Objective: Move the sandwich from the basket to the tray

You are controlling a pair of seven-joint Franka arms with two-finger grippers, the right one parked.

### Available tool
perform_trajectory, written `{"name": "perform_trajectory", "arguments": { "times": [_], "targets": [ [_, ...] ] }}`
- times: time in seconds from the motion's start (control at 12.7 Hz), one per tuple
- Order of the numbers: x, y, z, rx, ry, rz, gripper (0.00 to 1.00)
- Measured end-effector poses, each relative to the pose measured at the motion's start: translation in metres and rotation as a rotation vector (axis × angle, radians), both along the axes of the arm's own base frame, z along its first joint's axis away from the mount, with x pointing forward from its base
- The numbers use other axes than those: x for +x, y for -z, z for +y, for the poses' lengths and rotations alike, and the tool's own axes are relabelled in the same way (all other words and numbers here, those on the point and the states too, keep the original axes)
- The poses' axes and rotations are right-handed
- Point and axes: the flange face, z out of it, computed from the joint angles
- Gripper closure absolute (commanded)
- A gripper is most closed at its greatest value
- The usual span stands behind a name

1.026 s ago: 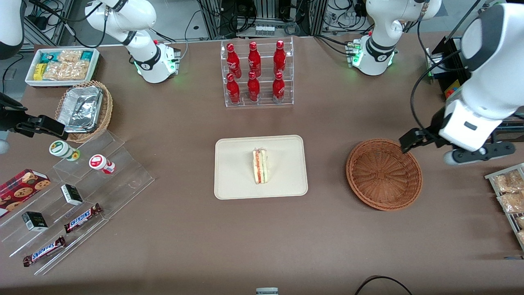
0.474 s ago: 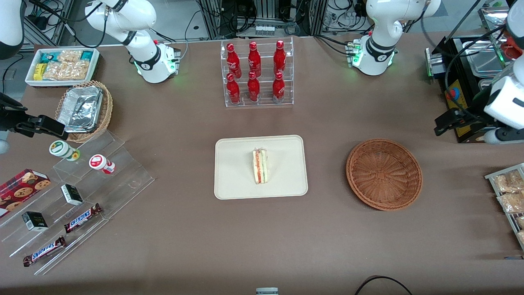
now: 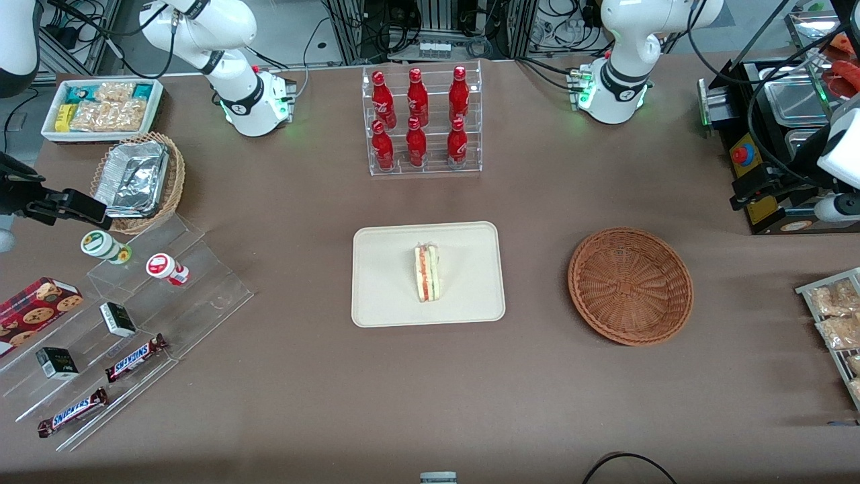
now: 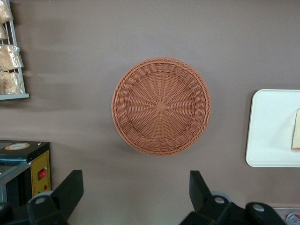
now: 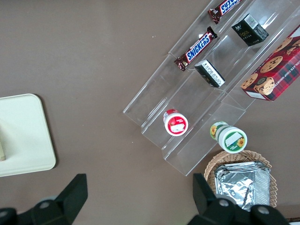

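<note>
On the tray [image 3: 463, 306] lies the sandwich [image 3: 427, 272]; end effector [image 4: 133, 192] open.

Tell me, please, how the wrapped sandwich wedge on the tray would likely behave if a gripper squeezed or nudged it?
The sandwich looks like soft white bread, so it would probably squash. It rests on the tray, seemingly on a narrow side, so a nudge might topple it. The open gripper hangs apart from it, above the table by the basket.

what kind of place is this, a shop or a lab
Likely a robotics lab dressed as a snack counter: cola bottles in a clear rack, Snickers bars on acrylic steps. The open tool hangs above the table beside the basket.
</note>
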Motion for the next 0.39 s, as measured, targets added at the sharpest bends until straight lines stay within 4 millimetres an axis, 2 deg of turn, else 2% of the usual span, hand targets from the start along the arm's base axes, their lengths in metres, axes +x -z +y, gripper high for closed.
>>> {"name": "perform_trajectory", "arguments": {
  "times": [0.39],
  "targets": [
    [-0.006,-0.01,-0.015,0.0,0.033,0.007,0.0]
  ]
}}
